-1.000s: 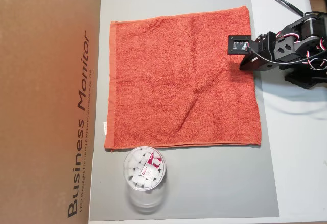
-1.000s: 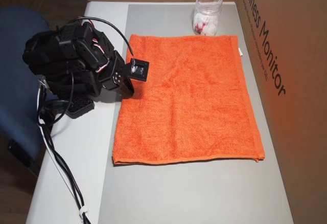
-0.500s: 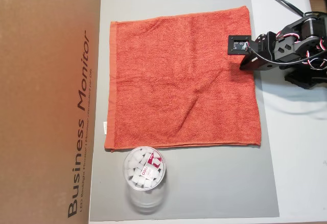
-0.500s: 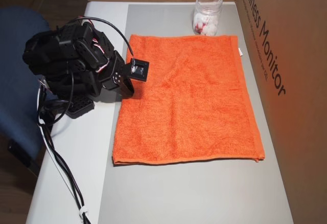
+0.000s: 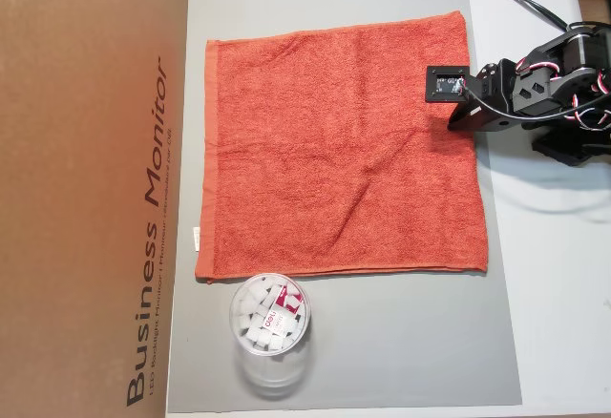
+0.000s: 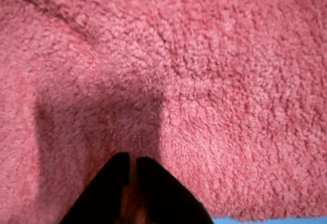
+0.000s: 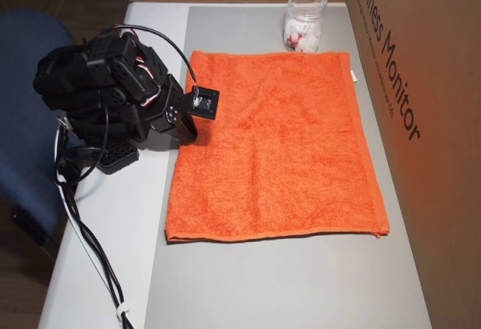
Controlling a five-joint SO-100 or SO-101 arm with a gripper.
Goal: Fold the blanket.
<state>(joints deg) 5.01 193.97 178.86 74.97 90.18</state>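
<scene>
My pincer (image 6: 132, 163) is low over the blanket's edge, its two black tips almost together with only a slit between them, gripping nothing.

The blanket (image 5: 339, 146) lies flat and folded in half mid-frame on the grey mat (image 5: 382, 351) in both overhead views; a clear plastic jar (image 5: 269, 327) stands just below its lower left corner.

Even indoor light in both overhead views; wrist view close, soft, shadowed.
</scene>
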